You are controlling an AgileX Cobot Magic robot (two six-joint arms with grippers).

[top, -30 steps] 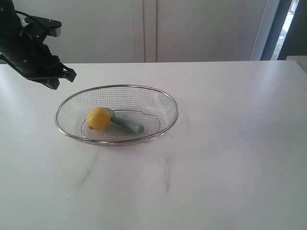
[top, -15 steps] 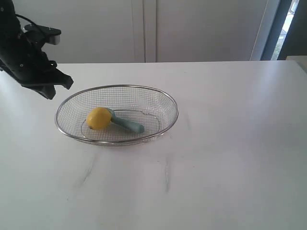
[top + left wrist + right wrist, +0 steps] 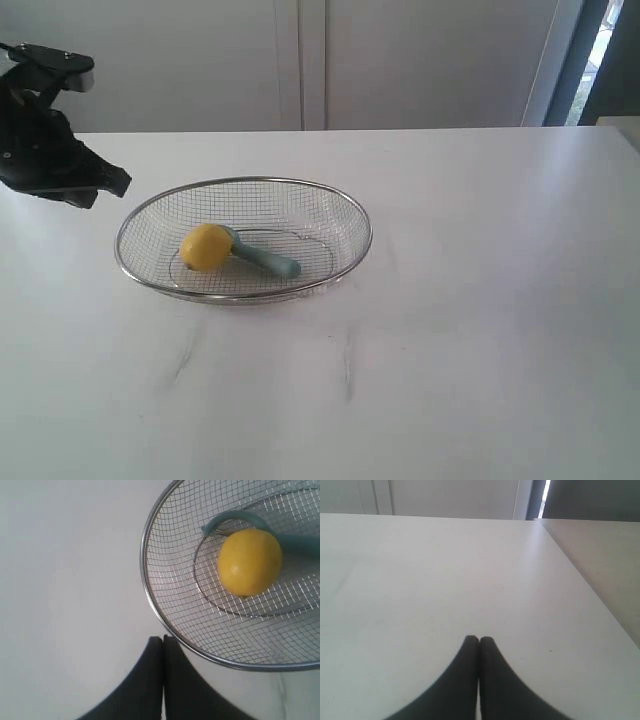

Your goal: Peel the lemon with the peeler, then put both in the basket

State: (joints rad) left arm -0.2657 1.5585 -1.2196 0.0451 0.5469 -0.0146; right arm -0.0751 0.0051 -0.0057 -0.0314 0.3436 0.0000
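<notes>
At the far left, the left gripper hangs above the table just off the wire mesh basket's left end, its jaws pressed together and holding nothing; any low sweep toward the rim could shove the light basket and set things rolling. Inside, the lemon rests on the peeler's blade head, teal handle pointing right, so both look delivered, though the skin I can see appears unbroken. The right gripper, likewise closed and empty, sits well apart over bare table.
</notes>
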